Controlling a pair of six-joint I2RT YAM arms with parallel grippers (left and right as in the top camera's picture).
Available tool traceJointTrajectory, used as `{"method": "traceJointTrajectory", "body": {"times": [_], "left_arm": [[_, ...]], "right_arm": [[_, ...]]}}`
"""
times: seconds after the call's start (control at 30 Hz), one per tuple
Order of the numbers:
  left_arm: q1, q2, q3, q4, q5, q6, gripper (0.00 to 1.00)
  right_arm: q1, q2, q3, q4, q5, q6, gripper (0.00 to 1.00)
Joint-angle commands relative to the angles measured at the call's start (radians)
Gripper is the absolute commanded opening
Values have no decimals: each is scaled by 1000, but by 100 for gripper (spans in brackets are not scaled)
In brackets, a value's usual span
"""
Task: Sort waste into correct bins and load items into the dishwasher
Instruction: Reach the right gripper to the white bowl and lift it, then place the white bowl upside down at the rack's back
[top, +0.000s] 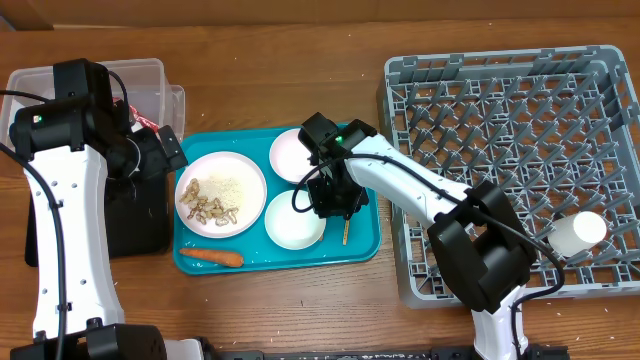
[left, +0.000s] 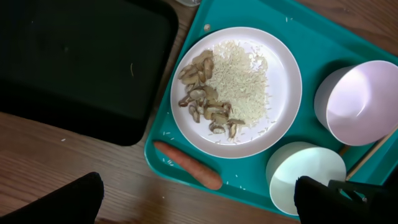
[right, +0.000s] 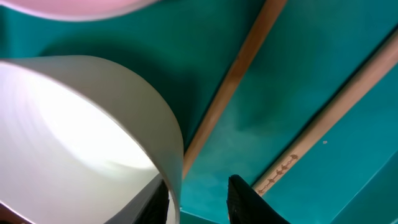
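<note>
The white plate (top: 250, 170) with rice (left: 239, 81) and brownish bits (left: 202, 93) lies on the teal tray (top: 365, 240). An orange stick (top: 212, 257) lies at the tray's front. Two white bowls stand beside the plate, the far one (top: 293, 152) and the near one (top: 292, 222). My right gripper (right: 199, 199) is closing and straddles the near bowl's rim (right: 74, 124), one finger inside and one outside. The chopsticks (right: 242, 68) lie on the tray right beside it. My left gripper (left: 199, 205) is open and empty above the tray's left edge. A white cup (top: 580, 232) lies in the grey dish rack (top: 500, 60).
The black tray (top: 135, 225) lies left of the teal tray, under my left arm. The clear tub (top: 150, 75) stands behind it at the far left, with something red (top: 148, 122) showing at its near side. The right arm stretches from the rack's front corner across to the tray.
</note>
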Motion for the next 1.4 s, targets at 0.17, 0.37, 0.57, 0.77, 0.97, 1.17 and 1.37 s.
{"method": "traceJointTrajectory", "body": {"times": [0.17,0.37,0.57,0.77,0.97,1.17,1.37], "left_arm": [[1,-3,14,-3,-3,-13,100],[1,-3,14,-3,-3,-13,100],[1,-3,14,-3,-3,-13,100],[1,-3,14,-3,-3,-13,100],[0,-3,14,-3,-3,-13,100],[0,-3,14,-3,-3,-13,100],[0,-3,14,1,-3,-13,100]], "right_arm": [[2,2,-34,31,-34,5,11],[0,-26,0,9,-31,-12,4],[-35,-164,129,-101,147,-25,4],[-172,-372,188,-130,570,-25,4],[-359,-414,183,-80,1023,14,4],[-537,-372,154,65,1358,83,4],[-701,-290,144,300,1585,21,4]]}}
